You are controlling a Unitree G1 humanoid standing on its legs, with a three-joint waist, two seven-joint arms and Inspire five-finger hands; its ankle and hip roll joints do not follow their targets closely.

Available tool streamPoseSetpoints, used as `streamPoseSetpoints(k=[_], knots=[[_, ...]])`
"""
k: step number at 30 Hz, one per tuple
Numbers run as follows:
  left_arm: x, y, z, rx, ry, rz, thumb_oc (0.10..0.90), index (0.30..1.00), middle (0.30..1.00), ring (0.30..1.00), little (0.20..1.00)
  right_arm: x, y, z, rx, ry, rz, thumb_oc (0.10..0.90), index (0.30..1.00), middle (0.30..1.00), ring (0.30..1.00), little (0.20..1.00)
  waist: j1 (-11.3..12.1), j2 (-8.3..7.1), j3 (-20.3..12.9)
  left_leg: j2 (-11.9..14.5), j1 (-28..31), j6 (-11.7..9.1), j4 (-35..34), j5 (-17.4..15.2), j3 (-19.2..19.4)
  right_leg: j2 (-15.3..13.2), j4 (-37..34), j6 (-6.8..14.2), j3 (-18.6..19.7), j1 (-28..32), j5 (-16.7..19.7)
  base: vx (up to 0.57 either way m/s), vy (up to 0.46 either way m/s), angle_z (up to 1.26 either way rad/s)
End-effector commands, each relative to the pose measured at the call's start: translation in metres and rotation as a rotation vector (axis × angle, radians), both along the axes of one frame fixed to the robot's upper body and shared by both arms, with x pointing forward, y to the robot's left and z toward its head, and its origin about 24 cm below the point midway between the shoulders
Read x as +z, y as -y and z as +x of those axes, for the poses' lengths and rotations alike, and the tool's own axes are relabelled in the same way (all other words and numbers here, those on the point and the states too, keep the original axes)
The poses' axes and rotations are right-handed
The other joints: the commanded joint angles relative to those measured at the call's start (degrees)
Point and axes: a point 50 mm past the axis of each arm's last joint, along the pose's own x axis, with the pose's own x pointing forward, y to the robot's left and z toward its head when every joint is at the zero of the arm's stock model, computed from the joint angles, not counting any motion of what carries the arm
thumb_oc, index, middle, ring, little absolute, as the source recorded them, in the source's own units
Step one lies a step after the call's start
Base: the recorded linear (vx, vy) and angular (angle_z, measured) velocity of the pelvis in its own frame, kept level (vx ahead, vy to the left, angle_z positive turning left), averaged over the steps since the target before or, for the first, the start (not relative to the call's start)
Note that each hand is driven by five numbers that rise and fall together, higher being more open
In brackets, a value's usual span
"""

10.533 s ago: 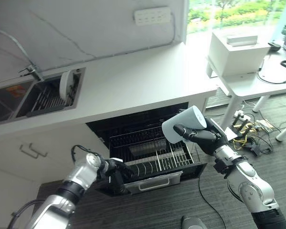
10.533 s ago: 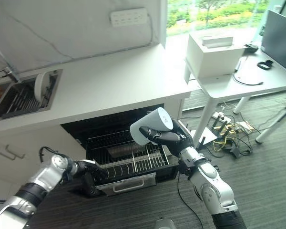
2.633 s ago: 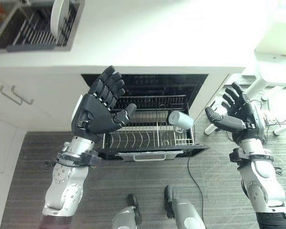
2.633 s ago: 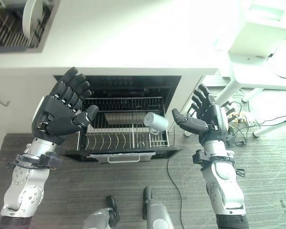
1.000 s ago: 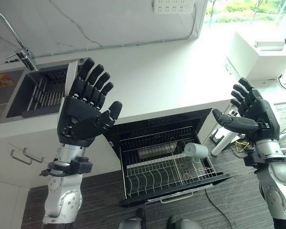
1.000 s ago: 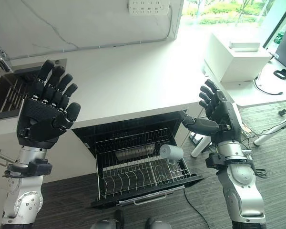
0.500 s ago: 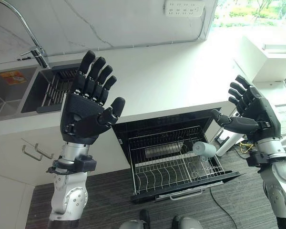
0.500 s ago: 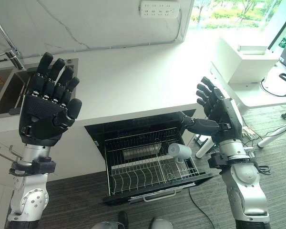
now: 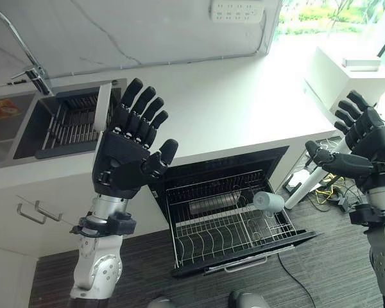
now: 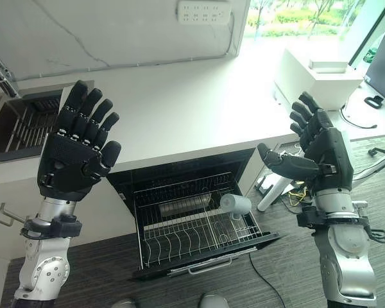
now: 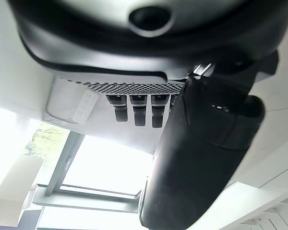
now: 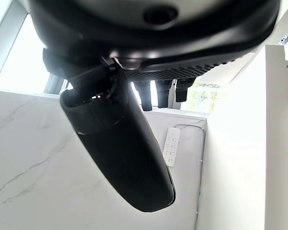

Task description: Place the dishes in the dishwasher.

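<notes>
A pale blue-grey cup (image 9: pixel 267 201) lies on its side at the right end of the pulled-out wire rack (image 9: pixel 199 236) of the open dishwasher under the counter. A white plate (image 9: pixel 102 106) stands on edge in the sink's drying rack (image 9: pixel 67 126). My left hand (image 9: pixel 127 156) is raised high in front of the counter, palm toward the camera, fingers straight and spread, holding nothing. At the right my right hand (image 9: pixel 366 144) is also lifted, open and empty, above and right of the cup. Both wrist views look past straight fingers at wall and window.
The white counter (image 9: pixel 218 109) runs above the dishwasher, with the sink and a tap (image 9: pixel 32 76) at the left. A white side table (image 10: pixel 327 80) with a box stands at the right, cables on the floor beneath it. A wall socket strip (image 9: pixel 236 9) sits above the counter.
The camera has shifted a little, so the whole scene sits differently. Both hands have risen and the right one has opened; the right hand shows further right. The cup has gone from my right hand into the rack.
</notes>
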Motion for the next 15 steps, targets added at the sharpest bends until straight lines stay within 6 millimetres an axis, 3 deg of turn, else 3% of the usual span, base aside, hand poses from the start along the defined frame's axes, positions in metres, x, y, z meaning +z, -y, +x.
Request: streamPoseSetpoints(k=[1, 2, 3, 4, 6, 8, 9, 10, 12, 15], knots=[[0.054, -0.011, -0.021, 0.033, 0.347, -0.047, 0.800, 0.900, 0.900, 0.900, 0.900, 0.067, -0.017, -0.003, 0.083, 0.291, -0.083, 0.800, 0.900, 0.900, 0.900, 0.900, 0.3, 1.31, -3.2, -3.2, 6.2, -0.2, -2.0, -3.3, 0.5, -3.2, -4.9, 5.7, 1.7, -1.1, 3.3, -0.10, 0.685, -0.07], [0.055, -0.012, -0.021, 0.026, 0.351, -0.044, 0.800, 0.900, 0.900, 0.900, 0.900, 0.068, -0.016, -0.003, 0.072, 0.298, -0.085, 0.800, 0.900, 0.900, 0.900, 0.900, 0.2, 1.36, -3.0, -3.4, 6.2, -0.2, -2.0, -3.5, 1.2, -4.7, -4.9, 6.8, 1.6, -1.6, 3.9, -0.10, 1.002, 0.03], [0.059, -0.013, -0.018, 0.002, 0.347, -0.033, 0.800, 0.900, 0.900, 0.900, 0.900, 0.063, -0.013, -0.007, 0.041, 0.302, -0.078, 0.800, 0.900, 0.900, 0.900, 0.900, -0.1, 1.14, -2.4, -5.8, 6.2, 0.6, -2.0, -5.0, 2.0, -9.0, -4.9, 9.1, 1.9, -2.7, 6.7, -0.12, 1.275, 0.21], [0.059, -0.010, -0.018, -0.018, 0.324, 0.011, 0.800, 0.900, 0.900, 0.900, 0.900, 0.052, -0.011, -0.016, 0.031, 0.288, -0.042, 0.800, 0.900, 0.900, 0.900, 0.900, 0.8, 0.03, -1.6, -10.7, 6.0, 2.1, -2.0, -6.7, 1.5, -14.0, -4.9, 9.9, 0.0, -4.9, 13.4, -0.11, 1.196, 0.30], [0.058, -0.010, -0.017, -0.011, 0.307, 0.029, 0.800, 0.900, 0.900, 0.900, 0.900, 0.043, -0.018, -0.012, 0.062, 0.264, -0.027, 0.800, 0.900, 0.900, 0.900, 0.900, 2.3, -0.54, -1.3, -12.2, 7.1, 3.4, -2.0, -7.6, 3.3, -15.2, -4.9, 9.9, -5.0, -5.6, 14.7, -0.11, 0.656, 0.16], [0.063, -0.009, -0.014, -0.021, 0.309, 0.040, 0.800, 0.900, 0.900, 0.900, 0.900, 0.041, -0.027, -0.006, 0.061, 0.267, -0.025, 0.800, 0.900, 0.900, 0.900, 0.900, 2.3, -0.28, -1.0, -13.3, 7.1, 5.0, -2.0, -7.3, 3.4, -11.4, -4.9, 8.8, -4.9, -5.8, 13.4, -0.12, 0.373, -0.63], [0.065, -0.007, -0.012, -0.028, 0.308, 0.044, 0.800, 0.900, 0.900, 0.900, 0.900, 0.040, -0.029, -0.005, 0.058, 0.271, -0.019, 0.800, 0.900, 0.900, 0.900, 0.900, 1.8, -0.24, -1.1, -13.9, 6.7, 5.6, -2.0, -7.4, 2.4, -9.0, -4.9, 8.2, -3.1, -6.0, 12.2, -0.05, 0.271, -0.46], [0.065, -0.004, -0.008, -0.035, 0.308, 0.054, 0.800, 0.900, 0.900, 0.900, 0.900, 0.040, -0.029, -0.004, 0.057, 0.276, -0.015, 0.800, 0.900, 0.900, 0.900, 0.900, 0.9, -0.09, -1.2, -14.7, 6.6, 6.5, -2.0, -7.9, 1.4, -5.5, -4.9, 7.5, -0.8, -5.4, 10.2, -0.04, 0.243, 0.38], [0.064, 0.000, -0.004, -0.027, 0.299, 0.067, 0.800, 0.900, 0.900, 0.900, 0.900, 0.039, -0.026, -0.005, 0.065, 0.275, -0.010, 0.800, 0.900, 0.900, 0.900, 0.900, 0.3, -0.55, -1.7, -16.6, 5.5, 7.7, -2.0, -7.4, 0.8, -0.9, -4.9, 6.1, -1.7, -4.5, 8.2, -0.05, 0.278, 1.03], [0.059, 0.004, -0.002, 0.004, 0.258, 0.106, 0.800, 0.900, 0.900, 0.900, 0.900, 0.038, -0.026, -0.004, 0.078, 0.256, -0.005, 0.800, 0.900, 0.900, 0.900, 0.900, 0.7, -0.70, -2.7, -18.3, 5.2, 8.4, -2.0, -7.6, 1.3, 2.7, -4.9, 4.3, -2.7, -2.6, 5.2, 0.01, 0.132, 0.25]])
